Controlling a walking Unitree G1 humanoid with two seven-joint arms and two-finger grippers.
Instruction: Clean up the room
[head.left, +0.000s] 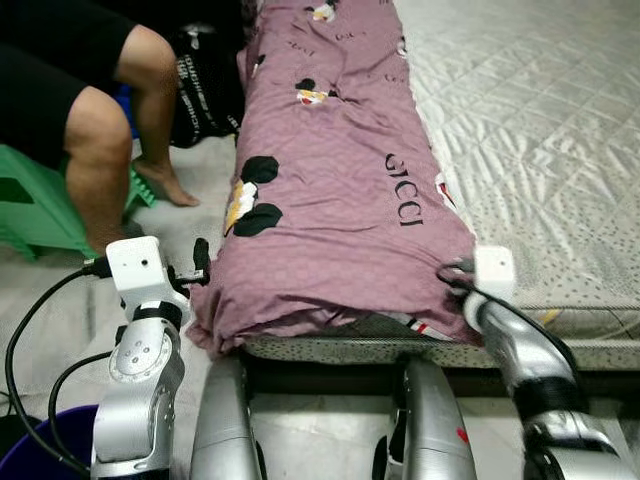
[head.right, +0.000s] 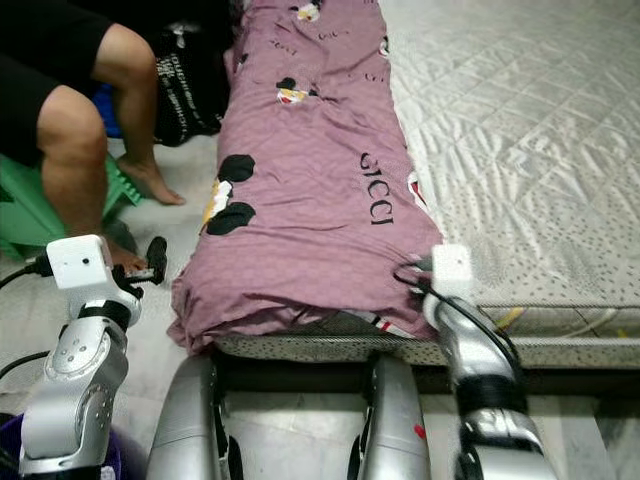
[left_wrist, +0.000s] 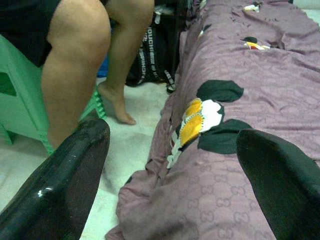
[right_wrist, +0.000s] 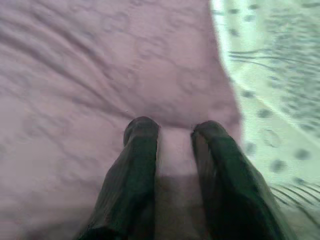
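Light: even, bright | shadows: soft | right wrist view: blurred

Purple quilt (head.right: 310, 180) folded long along the mattress (head.right: 520, 130) edge. Right gripper (head.right: 418, 268) at its near right corner, fingers hidden, perhaps pinching cloth. Left gripper (head.right: 152, 262) raised off the near left corner, apart from it. Person's legs (head.right: 90, 120) and green stool (head.right: 30, 215) beyond.
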